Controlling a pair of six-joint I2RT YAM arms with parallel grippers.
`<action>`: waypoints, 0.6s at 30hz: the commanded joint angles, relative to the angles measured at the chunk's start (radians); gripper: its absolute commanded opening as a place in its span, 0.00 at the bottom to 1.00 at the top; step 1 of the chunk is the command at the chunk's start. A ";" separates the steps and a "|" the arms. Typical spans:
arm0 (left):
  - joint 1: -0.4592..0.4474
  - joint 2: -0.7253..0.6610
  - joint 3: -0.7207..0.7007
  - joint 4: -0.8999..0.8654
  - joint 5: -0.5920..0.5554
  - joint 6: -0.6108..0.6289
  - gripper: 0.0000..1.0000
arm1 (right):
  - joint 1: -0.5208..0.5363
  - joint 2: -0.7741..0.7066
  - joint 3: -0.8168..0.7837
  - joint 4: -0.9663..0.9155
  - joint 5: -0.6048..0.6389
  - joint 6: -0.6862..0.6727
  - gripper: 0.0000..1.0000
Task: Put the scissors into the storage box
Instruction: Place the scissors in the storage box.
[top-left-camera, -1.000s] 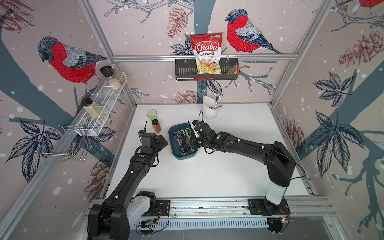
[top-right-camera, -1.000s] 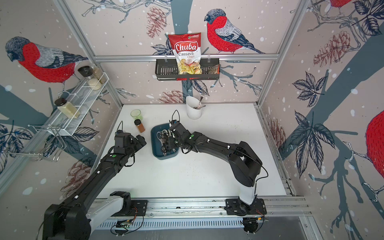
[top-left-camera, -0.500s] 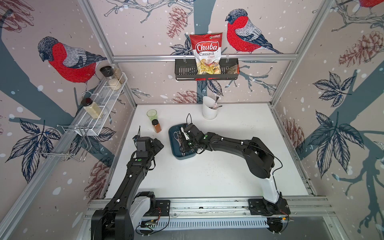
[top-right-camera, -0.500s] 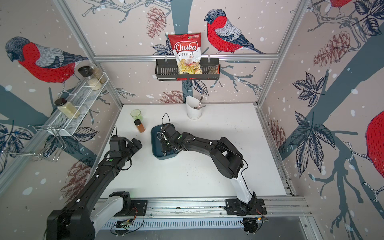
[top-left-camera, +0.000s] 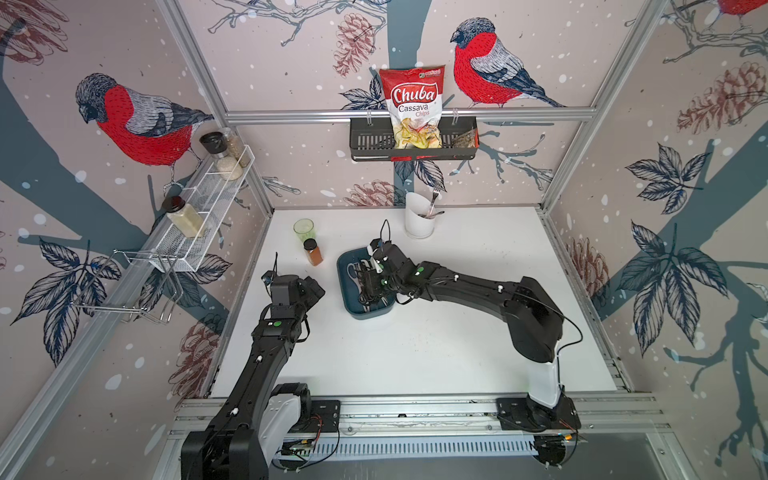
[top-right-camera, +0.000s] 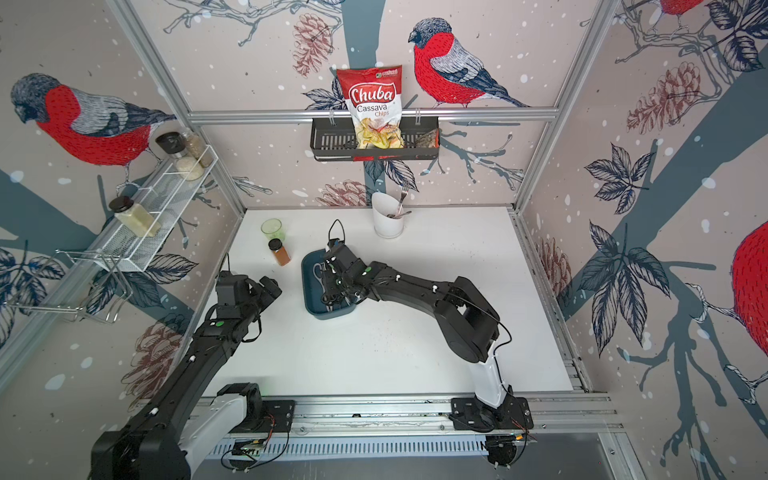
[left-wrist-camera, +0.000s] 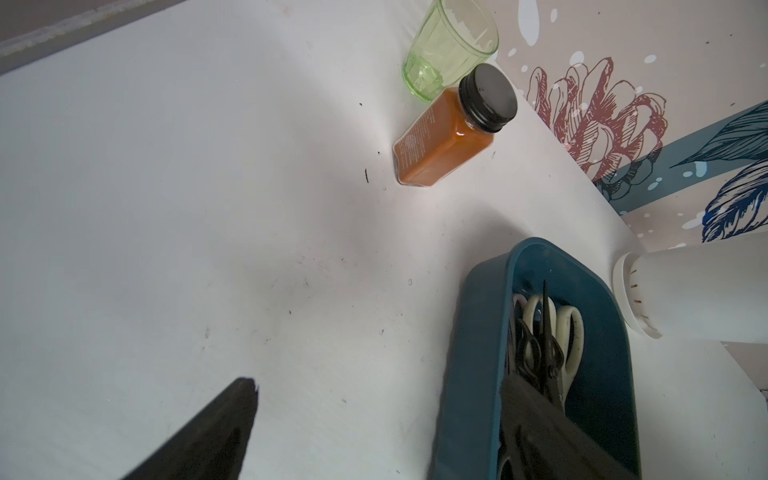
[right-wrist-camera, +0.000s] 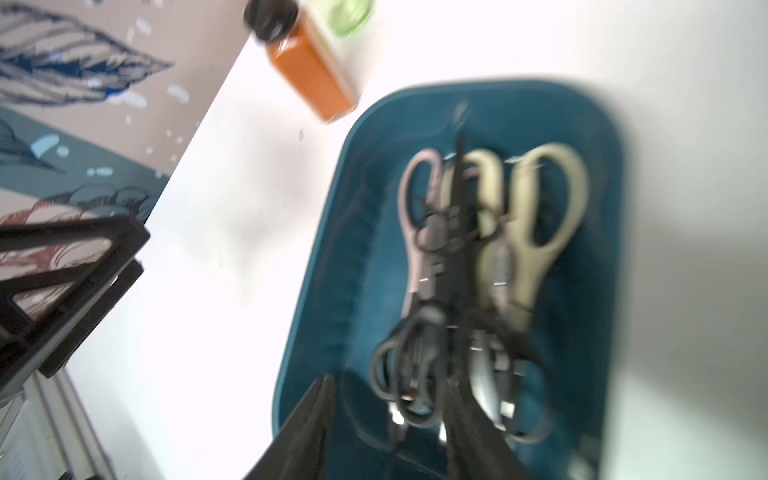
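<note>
The dark teal storage box (top-left-camera: 347, 291) (top-right-camera: 309, 291) stands at the middle of the white table. Several scissors lie piled in it: a cream-handled pair (right-wrist-camera: 544, 232) (left-wrist-camera: 571, 332), a pink-handled pair (right-wrist-camera: 409, 232) and black-handled ones (right-wrist-camera: 415, 357). My right gripper (top-left-camera: 368, 282) (top-right-camera: 330, 286) hangs low over the box, its jaws open (right-wrist-camera: 392, 390) astride the black handles, gripping nothing. My left gripper (top-left-camera: 316, 286) (top-right-camera: 272, 286) hovers open (left-wrist-camera: 380, 399) over bare table just left of the box, with one fingertip (left-wrist-camera: 523, 399) in front of the box's wall (left-wrist-camera: 469, 353).
An orange spice jar (top-left-camera: 312, 252) and a green glass (top-left-camera: 303, 229) stand behind the box to its left. A white cup with a fork (top-left-camera: 419, 220) sits at the back. A black wall basket with a chips bag (top-left-camera: 413, 145) and a wire shelf (top-left-camera: 199, 208) hang above.
My right gripper shifted a little to the left over the box, and its jaws went from shut to open. The left arm drew back a little.
</note>
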 joint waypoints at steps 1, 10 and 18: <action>0.001 0.005 0.012 0.128 0.023 0.120 0.95 | -0.067 -0.111 -0.099 0.026 0.187 -0.047 0.49; 0.002 0.065 0.015 0.339 -0.031 0.486 0.95 | -0.570 -0.543 -0.695 0.332 0.234 -0.178 0.49; 0.002 0.175 -0.134 0.732 -0.100 0.591 0.95 | -0.885 -0.686 -1.178 0.966 0.245 -0.376 0.49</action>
